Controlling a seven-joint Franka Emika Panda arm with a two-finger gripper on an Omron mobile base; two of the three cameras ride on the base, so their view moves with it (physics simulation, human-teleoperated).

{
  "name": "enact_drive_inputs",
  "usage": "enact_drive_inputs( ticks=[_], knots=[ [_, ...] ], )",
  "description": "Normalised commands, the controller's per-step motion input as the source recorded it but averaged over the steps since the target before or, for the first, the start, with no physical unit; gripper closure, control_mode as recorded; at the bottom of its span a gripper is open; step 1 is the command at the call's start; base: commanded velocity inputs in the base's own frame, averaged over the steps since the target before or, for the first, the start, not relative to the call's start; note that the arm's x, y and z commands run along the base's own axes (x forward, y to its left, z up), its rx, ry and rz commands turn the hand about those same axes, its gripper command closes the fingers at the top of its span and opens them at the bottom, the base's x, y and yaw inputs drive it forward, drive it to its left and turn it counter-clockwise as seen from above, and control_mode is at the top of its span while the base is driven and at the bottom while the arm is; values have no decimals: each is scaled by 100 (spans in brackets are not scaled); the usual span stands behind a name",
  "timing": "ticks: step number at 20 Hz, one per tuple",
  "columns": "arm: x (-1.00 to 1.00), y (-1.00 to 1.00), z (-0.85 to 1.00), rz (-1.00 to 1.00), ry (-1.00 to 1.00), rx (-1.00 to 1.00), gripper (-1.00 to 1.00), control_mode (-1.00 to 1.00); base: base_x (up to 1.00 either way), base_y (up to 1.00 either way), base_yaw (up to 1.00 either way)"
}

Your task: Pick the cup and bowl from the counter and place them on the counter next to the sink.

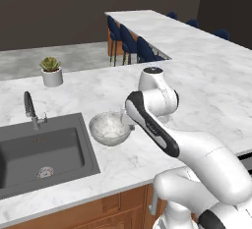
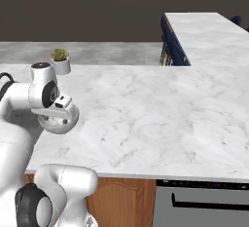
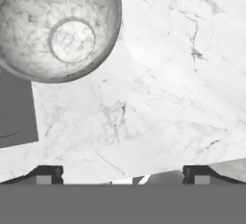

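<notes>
The pale grey speckled bowl (image 1: 109, 128) stands upright on the white marble counter (image 1: 197, 90), just right of the dark sink (image 1: 44, 149). The bowl (image 3: 62, 31) lies at the hand view's upper left, with a corner of the sink (image 3: 17, 107) beside it. My gripper (image 3: 122, 172) is open with nothing between its fingers, and bare marble lies under it. From the right base view, the hand (image 2: 62, 108) hangs just above the bowl (image 2: 58, 123) and partly covers it. The cup is out of view.
A slim dark faucet (image 1: 30, 107) stands behind the sink. A small white plant pot (image 1: 51, 73) sits at the counter's back edge. Blue chairs (image 1: 130, 41) line the far island. The counter's front edge runs well below the bowl.
</notes>
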Motion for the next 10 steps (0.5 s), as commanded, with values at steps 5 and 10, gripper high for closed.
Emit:
enact_drive_inputs(
  ticks=[5,10],
  knots=[
    [-1,-73,2,1,0,0,-100,-100,0,0,0],
    [0,-66,8,1,0,0,-100,-100,0,0,0]
  ],
)
